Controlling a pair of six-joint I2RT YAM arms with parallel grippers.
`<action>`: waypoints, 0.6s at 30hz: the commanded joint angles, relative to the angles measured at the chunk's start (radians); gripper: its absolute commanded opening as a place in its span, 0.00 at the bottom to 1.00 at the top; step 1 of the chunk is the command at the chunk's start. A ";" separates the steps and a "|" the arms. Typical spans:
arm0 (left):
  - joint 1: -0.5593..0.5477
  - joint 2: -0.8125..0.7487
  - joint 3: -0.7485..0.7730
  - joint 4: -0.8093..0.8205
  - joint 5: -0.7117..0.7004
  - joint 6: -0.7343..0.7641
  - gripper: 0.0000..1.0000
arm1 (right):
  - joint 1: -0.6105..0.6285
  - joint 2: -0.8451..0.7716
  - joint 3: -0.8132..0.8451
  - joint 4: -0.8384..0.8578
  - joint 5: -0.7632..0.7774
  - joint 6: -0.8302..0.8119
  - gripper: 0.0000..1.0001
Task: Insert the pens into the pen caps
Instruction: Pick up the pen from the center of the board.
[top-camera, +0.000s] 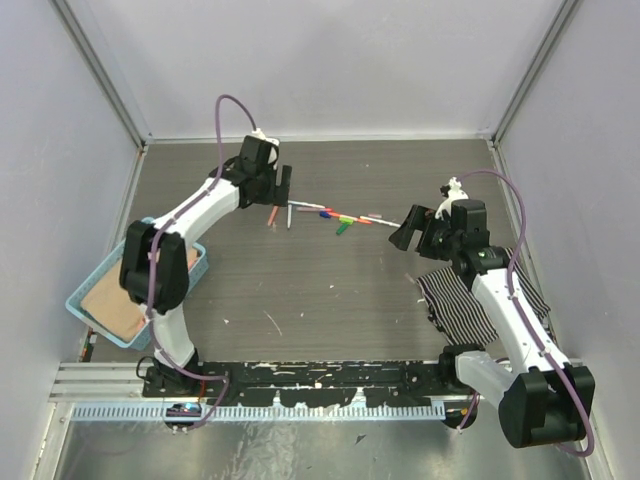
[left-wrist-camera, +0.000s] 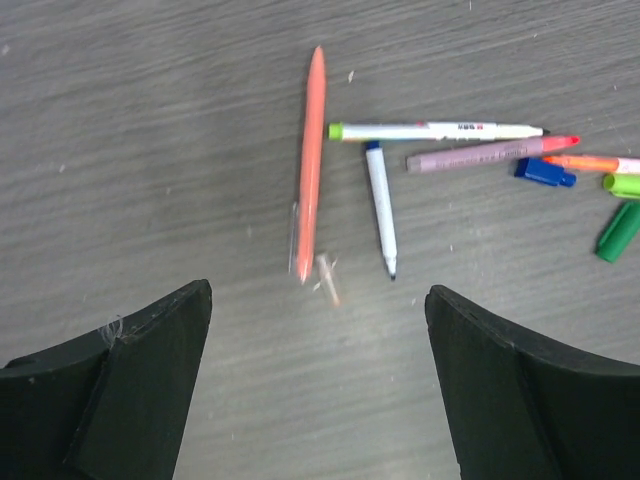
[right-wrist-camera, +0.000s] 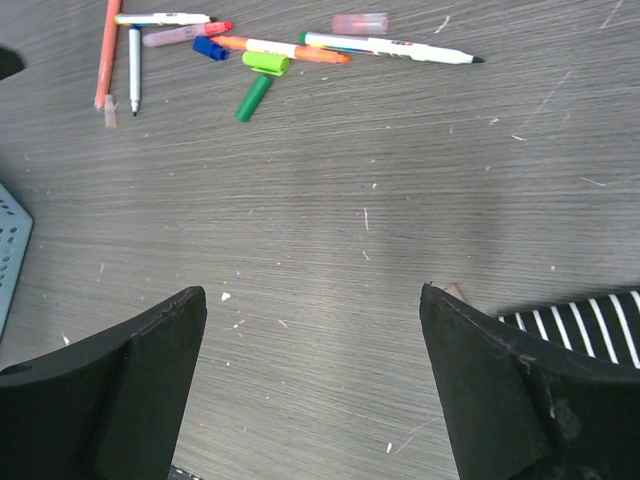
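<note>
My left fingers (left-wrist-camera: 120, 390) stand wide and empty, near the orange pen (left-wrist-camera: 311, 165) on the table (left-wrist-camera: 150, 150). The other pens (left-wrist-camera: 430, 131) and pen caps (left-wrist-camera: 545, 173) lie just beside that pen, toward my right fingers (right-wrist-camera: 110, 390), which stand wide, empty, well apart from it.

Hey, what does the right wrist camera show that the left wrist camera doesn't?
Only the right wrist view: the striped cloth, a basket corner, a pale pink cap, the white pen just below that cap, and the open right gripper.
Only the left wrist view: both fingers of the open left gripper.
Both: the orange pen, the blue cap and the green cap, all lying on the grey table.
</note>
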 joint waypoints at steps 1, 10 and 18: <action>0.010 0.125 0.137 -0.066 0.053 0.076 0.92 | -0.004 -0.010 0.002 0.060 -0.085 0.021 0.92; 0.049 0.256 0.236 -0.099 0.138 0.098 0.71 | -0.004 -0.013 -0.005 0.058 -0.082 0.019 0.92; 0.051 0.320 0.273 -0.131 0.146 0.124 0.60 | -0.004 0.001 -0.011 0.058 -0.083 0.015 0.92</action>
